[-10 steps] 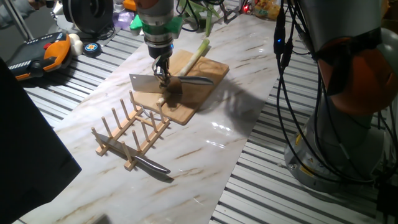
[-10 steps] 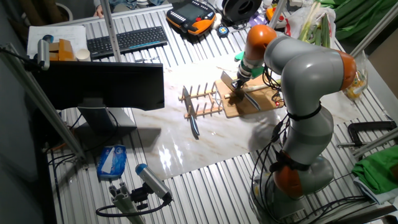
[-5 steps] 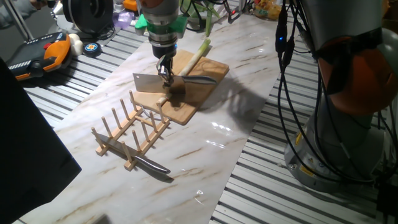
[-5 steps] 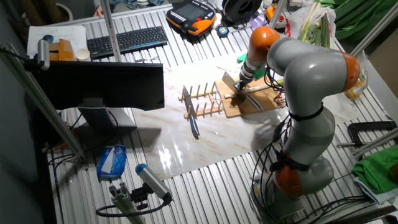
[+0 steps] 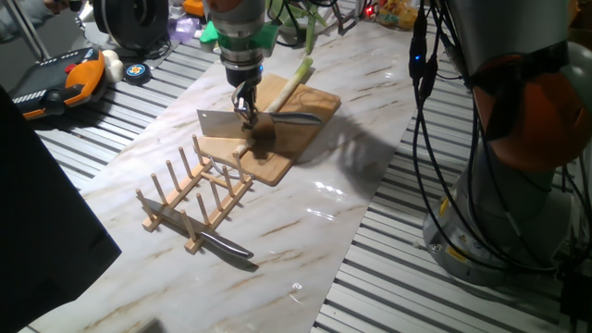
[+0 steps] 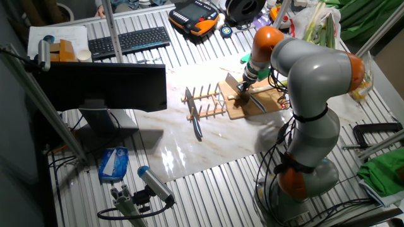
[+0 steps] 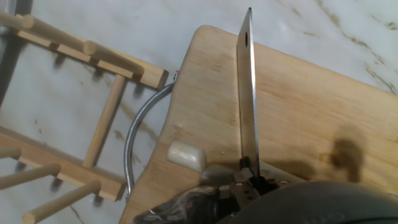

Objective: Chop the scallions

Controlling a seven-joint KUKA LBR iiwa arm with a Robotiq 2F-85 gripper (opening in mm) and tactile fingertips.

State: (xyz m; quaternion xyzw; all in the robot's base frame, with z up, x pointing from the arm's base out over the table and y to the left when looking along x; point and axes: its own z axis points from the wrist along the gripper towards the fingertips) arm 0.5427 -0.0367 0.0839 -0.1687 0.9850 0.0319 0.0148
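My gripper [image 5: 245,108] is shut on the top edge of a cleaver's blade and holds it over the near left part of the wooden cutting board [image 5: 288,148]. In the hand view the cleaver blade [image 7: 247,93] shows edge-on above the board [image 7: 305,118], and one whitish cut scallion chunk [image 7: 186,155] lies on the board just left of the blade. The long scallion stalk [image 5: 292,81] lies across the board's far end, white end on the board and green tops beyond it. The gripper [image 6: 243,82] also shows in the other fixed view, above the board [image 6: 259,104].
The cleaver's handle sticks out right of my gripper. A wooden peg rack [image 5: 190,197] stands just in front of the board, with another knife [image 5: 228,248] resting in it. The board's metal loop handle [image 7: 138,134] faces the rack [image 7: 93,56]. Cables and the arm base are at the right.
Over the last second my gripper and the cleaver shifted slightly right along the board. In the last half second nothing has visibly moved.
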